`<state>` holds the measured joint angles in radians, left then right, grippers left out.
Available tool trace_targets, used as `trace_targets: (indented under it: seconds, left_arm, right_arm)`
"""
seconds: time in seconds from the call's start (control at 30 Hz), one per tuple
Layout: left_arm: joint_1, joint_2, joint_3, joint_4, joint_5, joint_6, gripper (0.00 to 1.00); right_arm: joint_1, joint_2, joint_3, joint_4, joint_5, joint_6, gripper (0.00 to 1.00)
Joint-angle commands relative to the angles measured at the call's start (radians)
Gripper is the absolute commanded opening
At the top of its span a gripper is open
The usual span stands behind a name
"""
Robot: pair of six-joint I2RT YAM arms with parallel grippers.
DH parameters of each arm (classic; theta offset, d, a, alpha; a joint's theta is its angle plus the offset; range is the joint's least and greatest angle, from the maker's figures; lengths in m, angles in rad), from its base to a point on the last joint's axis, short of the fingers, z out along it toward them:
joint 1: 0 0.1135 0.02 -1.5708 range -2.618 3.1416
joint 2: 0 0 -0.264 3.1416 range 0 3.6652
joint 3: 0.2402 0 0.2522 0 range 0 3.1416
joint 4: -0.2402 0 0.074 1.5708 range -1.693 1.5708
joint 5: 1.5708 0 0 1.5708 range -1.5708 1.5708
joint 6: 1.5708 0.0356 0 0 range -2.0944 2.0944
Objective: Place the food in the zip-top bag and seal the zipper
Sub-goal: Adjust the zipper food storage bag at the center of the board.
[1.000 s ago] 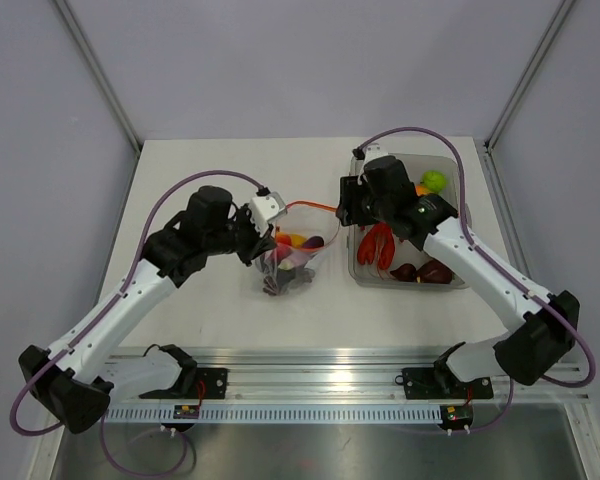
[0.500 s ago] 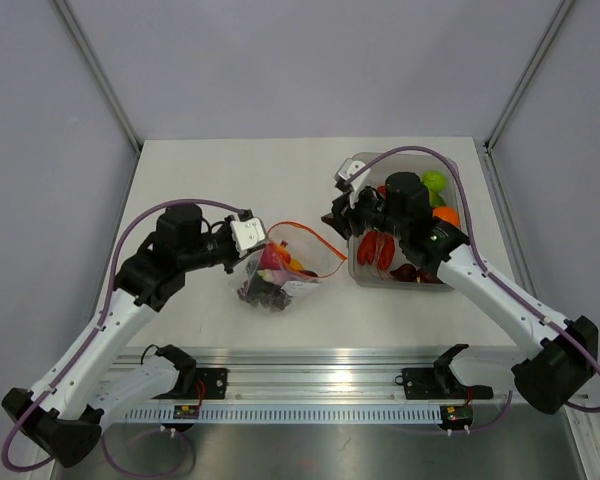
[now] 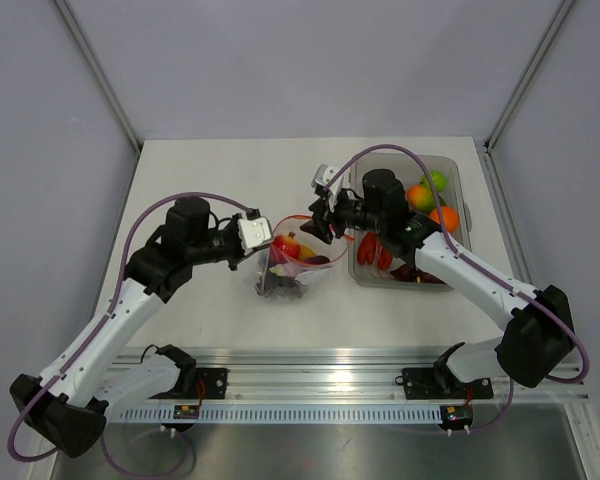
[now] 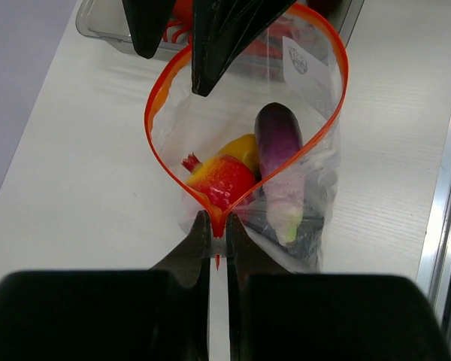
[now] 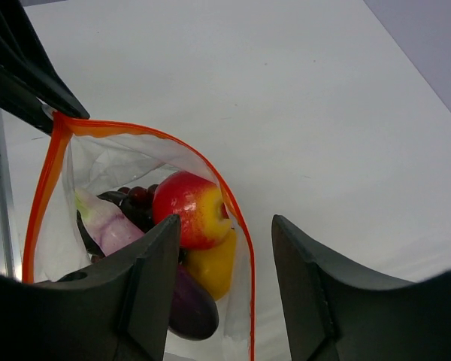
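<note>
Entry: the floppy clear zip-top bag (image 4: 316, 180) sits on the pale surface (image 3: 210, 170) directly ahead of the left hand (image 4: 216, 226), mouth up. Its red-orange zipper strip (image 5: 43, 184) is spread into a wide loop.

The left hand is closed tight on the near end of that strip, with nothing else in its grip. We judge this pinch keeps the bag upright and the mouth taut.

The right hand (image 5: 224, 226) is at the loop's far side, facing the left hand. Its fingers are wide apart and grip nothing, and the rim runs between them. We cannot tell whether it is there to spread the mouth or to load.

Below both hands, inside the bag:
- a red-and-yellow toy fruit (image 4: 222, 180)
- a dark purple toy aubergine (image 4: 274, 135)
- a yellow piece (image 4: 244, 149)

Behind the right hand, the rigid clear tub (image 3: 456, 175) holds an orange toy fruit (image 3: 443, 217) and a green toy fruit (image 3: 437, 181). We take it loading is unfinished, so the bag is not yet ready to seal.
</note>
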<state>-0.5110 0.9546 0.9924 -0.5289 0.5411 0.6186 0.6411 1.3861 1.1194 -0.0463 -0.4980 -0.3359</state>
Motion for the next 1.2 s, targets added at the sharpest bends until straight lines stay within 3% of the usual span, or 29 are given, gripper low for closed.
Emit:
trace_targets:
  seconds: [0.0, 0.37, 0.47, 0.5, 0.53, 0.57, 0.6, 0.8, 0.83, 0.87, 1.03, 1.17]
  left_arm:
    - [0.008, 0.006, 0.054, 0.095, 0.057, 0.021, 0.00]
    - [0.008, 0.010, 0.065, 0.093, 0.065, 0.030, 0.02]
    - [0.012, 0.009, 0.061, 0.095, 0.063, 0.036, 0.03]
    - [0.014, 0.010, 0.061, 0.096, 0.065, 0.038, 0.04]
    - [0.014, 0.010, 0.061, 0.096, 0.066, 0.036, 0.08]
    - [0.017, 0.012, 0.060, 0.096, 0.065, 0.036, 0.15]
    - [0.017, 0.010, 0.058, 0.099, 0.065, 0.036, 0.28]
    - [0.097, -0.022, 0.031, 0.138, 0.068, -0.023, 0.53]
    - [0.115, -0.052, 0.009, 0.167, 0.071, -0.055, 0.65]
    - [0.152, -0.072, -0.015, 0.200, 0.075, -0.080, 0.69]
    - [0.186, -0.220, -0.205, 0.398, 0.014, -0.163, 0.78]
    - [0.196, -0.228, -0.261, 0.350, 0.066, -0.135, 0.74]
  right_arm:
    - [0.008, -0.009, 0.023, 0.065, -0.040, 0.008, 0.59]
    - [0.015, 0.106, 0.068, 0.060, 0.032, -0.028, 0.39]
    - [0.014, 0.097, 0.066, 0.071, 0.044, -0.023, 0.19]
    - [0.014, 0.094, 0.066, 0.074, 0.047, -0.025, 0.05]
    - [0.012, 0.088, 0.063, 0.083, 0.047, -0.020, 0.00]
    - [0.012, 0.085, 0.060, 0.092, 0.052, -0.012, 0.00]
    - [0.014, 0.082, 0.051, 0.105, 0.049, -0.011, 0.00]
    - [-0.001, 0.064, 0.008, 0.175, 0.018, 0.018, 0.00]
    - [-0.003, 0.070, 0.008, 0.175, 0.013, 0.021, 0.00]
    - [-0.004, 0.071, 0.008, 0.177, 0.000, 0.026, 0.00]
    - [-0.011, 0.082, 0.010, 0.204, -0.031, 0.060, 0.00]
    - [-0.012, 0.088, 0.011, 0.206, -0.046, 0.067, 0.00]
